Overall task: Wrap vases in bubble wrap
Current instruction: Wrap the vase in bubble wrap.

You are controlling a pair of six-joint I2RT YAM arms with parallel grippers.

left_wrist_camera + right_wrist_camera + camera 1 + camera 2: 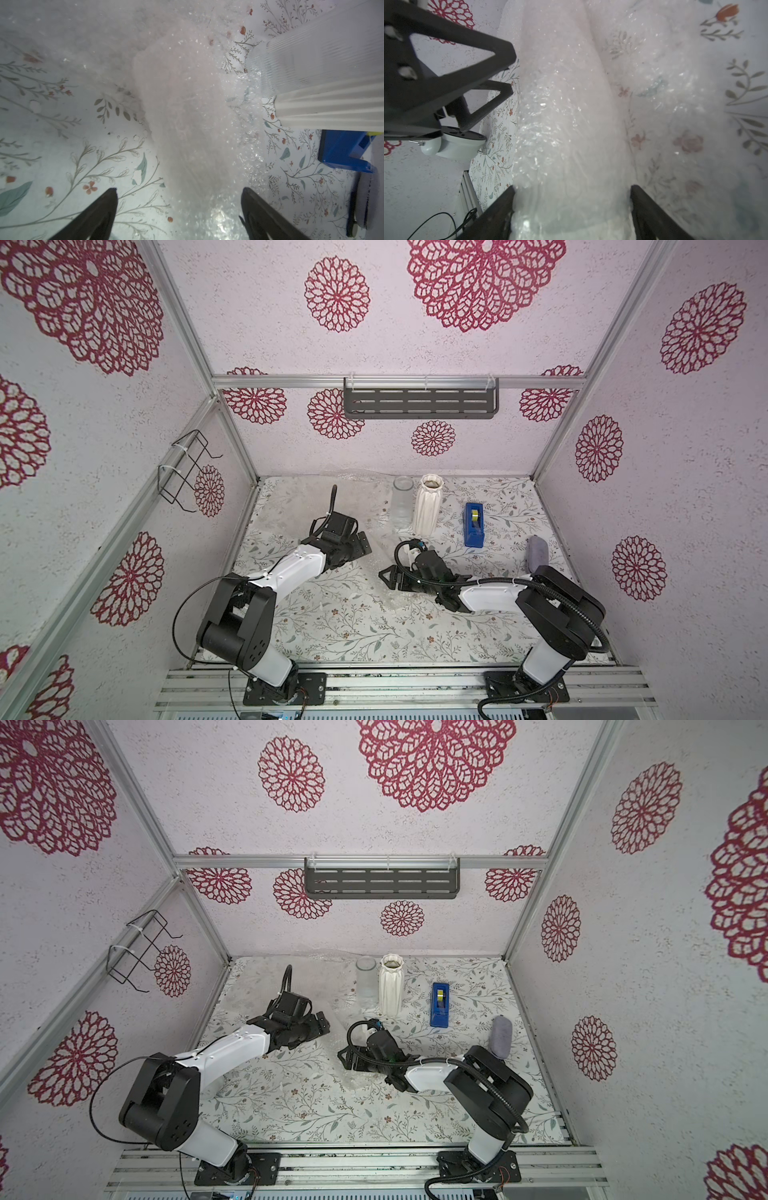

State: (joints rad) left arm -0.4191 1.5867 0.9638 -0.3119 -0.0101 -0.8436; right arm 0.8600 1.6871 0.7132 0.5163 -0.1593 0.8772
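Two arms flank a bubble wrap (374, 568) roll, likely a vase inside, lying mid-table. Right gripper (572, 207) jaws wide, straddling its end, contact unclear; left gripper (179, 209) jaws apart, empty. Clear vase (402, 502), white vase (428, 506) upright behind. Risk: squeezing slick wrap, roll slips, unwinds.

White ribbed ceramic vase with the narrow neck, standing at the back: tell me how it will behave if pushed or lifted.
The white ribbed ceramic vase stands tall on a small base, so a push high up would probably tip it. It stands right beside the clear glass cylinder vase, so a fall could knock that over. Ceramic is likely rigid, fairly heavy and breakable; the ribs may help grip.
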